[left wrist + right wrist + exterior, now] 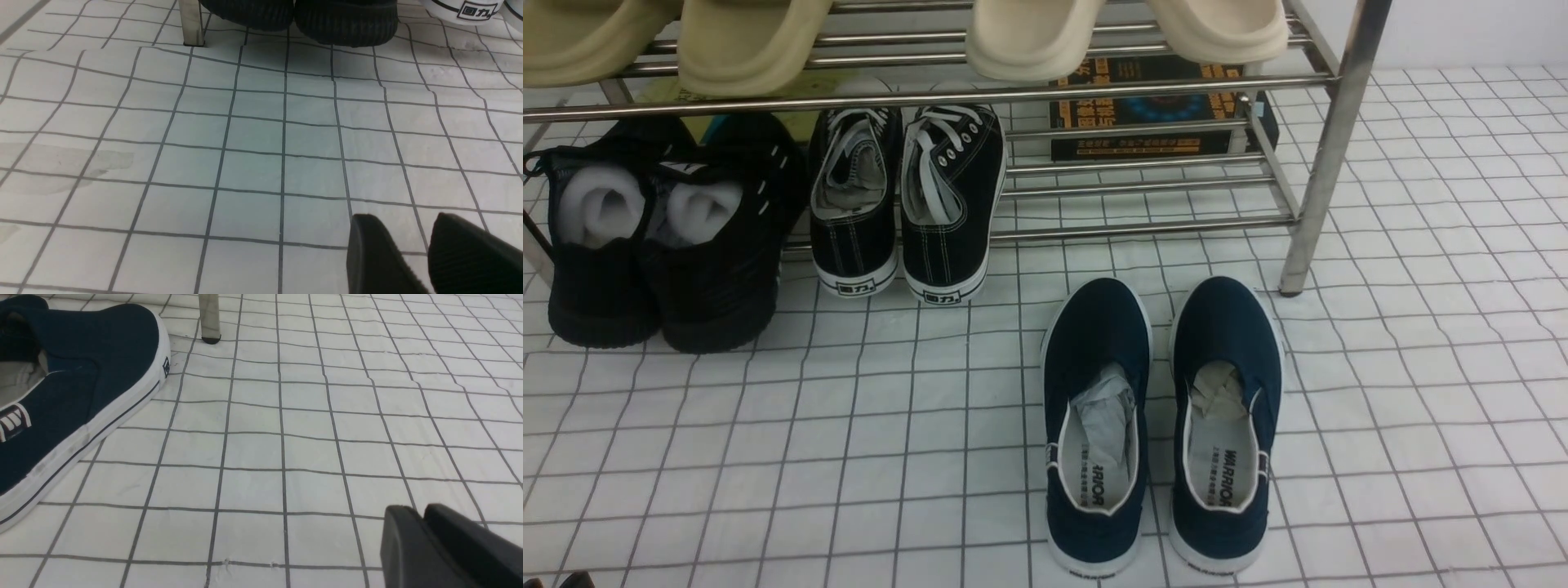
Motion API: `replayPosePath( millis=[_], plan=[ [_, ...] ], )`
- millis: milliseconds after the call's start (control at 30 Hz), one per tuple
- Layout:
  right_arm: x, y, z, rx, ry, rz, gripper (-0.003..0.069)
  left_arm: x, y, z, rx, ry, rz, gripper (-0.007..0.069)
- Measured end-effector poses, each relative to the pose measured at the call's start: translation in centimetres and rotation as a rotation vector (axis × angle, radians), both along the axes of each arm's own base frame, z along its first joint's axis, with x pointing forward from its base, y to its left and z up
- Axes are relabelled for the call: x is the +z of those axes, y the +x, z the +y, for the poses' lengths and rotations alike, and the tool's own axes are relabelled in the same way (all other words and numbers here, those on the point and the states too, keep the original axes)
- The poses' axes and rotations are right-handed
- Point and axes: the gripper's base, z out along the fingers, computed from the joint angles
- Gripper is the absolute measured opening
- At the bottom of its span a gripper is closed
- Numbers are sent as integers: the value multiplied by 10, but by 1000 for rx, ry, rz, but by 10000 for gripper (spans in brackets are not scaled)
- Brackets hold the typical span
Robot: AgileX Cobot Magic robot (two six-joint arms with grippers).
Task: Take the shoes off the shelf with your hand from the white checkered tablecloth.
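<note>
The shoes, a navy slip-on pair with white soles, stand side by side on the white checkered tablecloth point(768, 457) in front of the shelf point(1327, 155): one shoe point(1094, 425) to the left, the other point(1227, 416) to the right. The right wrist view shows one navy shoe point(81, 375) off to the side of my right gripper point(414, 507), which hangs over bare cloth with its fingers together and nothing between them. My left gripper point(402, 216) is open over bare cloth, holding nothing. Neither hand shows clearly in the front view.
Black lace-up sneakers point(907, 204) and all-black shoes point(662, 245) sit on the lower tier, heels toward me. Beige slippers point(752, 41) lie on the upper tier. A dark book point(1152, 106) lies behind the rods. Shelf legs point(191, 22) point(209, 316) stand on the cloth.
</note>
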Motion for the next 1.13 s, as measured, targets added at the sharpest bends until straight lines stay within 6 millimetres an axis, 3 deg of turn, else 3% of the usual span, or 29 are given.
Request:
replayPosePath(
  millis=[1133],
  plan=[
    [0, 0, 0, 0, 0, 0, 123, 0, 0, 0, 0, 0, 0, 241]
  ],
)
